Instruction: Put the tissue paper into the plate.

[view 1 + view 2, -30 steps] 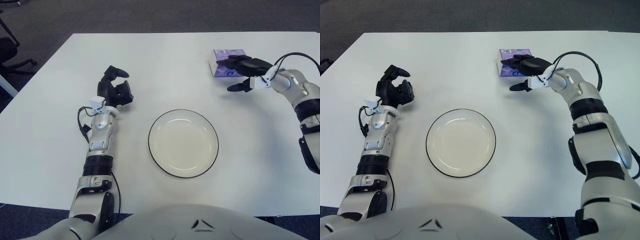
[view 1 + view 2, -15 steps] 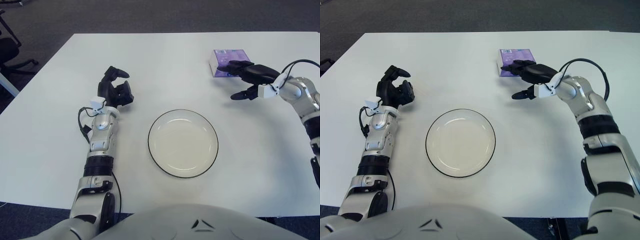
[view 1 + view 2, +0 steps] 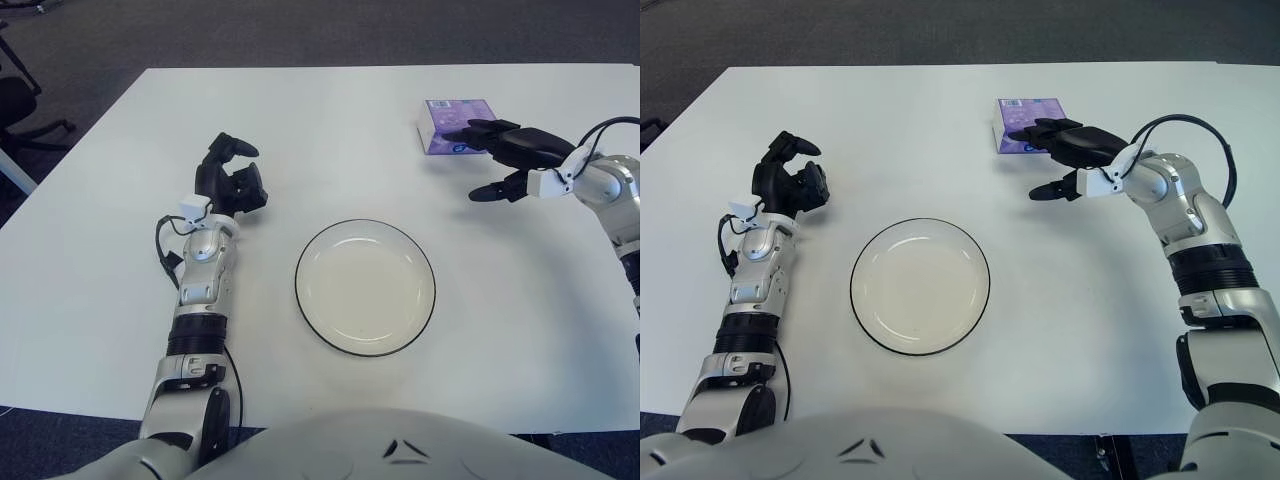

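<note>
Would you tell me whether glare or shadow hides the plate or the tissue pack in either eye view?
Left eye view: even light; the plate shows a whole rim, no glare. Right eye view: the right hand covers the tissue pack at its near corner, casting faint shadow. The left hand is idle.

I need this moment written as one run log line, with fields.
right hand: open, fingers over tissue pack edge, no grasp | left hand: parked on table | plate: empty

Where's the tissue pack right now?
The tissue pack lies on the table's far right, beyond the plate, right hand beside it.
</note>
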